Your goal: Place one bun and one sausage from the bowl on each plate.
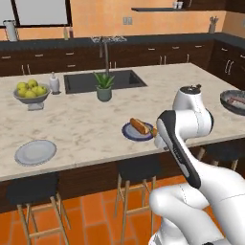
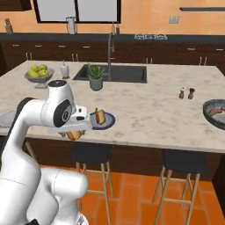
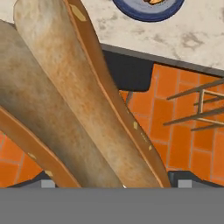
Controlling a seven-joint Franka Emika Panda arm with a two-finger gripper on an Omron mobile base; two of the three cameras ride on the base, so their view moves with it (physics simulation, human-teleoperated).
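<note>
My gripper (image 2: 74, 132) hangs just off the counter's front edge, shut on a long tan bun (image 3: 74, 96) that crosses the hand view between the fingertips (image 3: 180, 180). Beside it, a blue-rimmed plate (image 1: 128, 133) on the counter carries another bun (image 1: 139, 126); the same plate (image 2: 108, 119) sits just right of my hand, and its rim (image 3: 148, 14) shows at the top of the hand view. A second plate (image 1: 35, 152), bare, lies far left. The dark bowl (image 1: 233, 102) with a reddish sausage (image 2: 217, 110) stands at the counter's right end.
A potted plant (image 1: 104, 87) stands by the sink (image 1: 103, 80). A pale bowl of yellow-green fruit (image 1: 31, 93) and a small white bottle (image 1: 54, 83) are at the back left. Salt and pepper shakers (image 2: 186, 93) stand toward the right. Stools (image 2: 180, 163) line the counter front.
</note>
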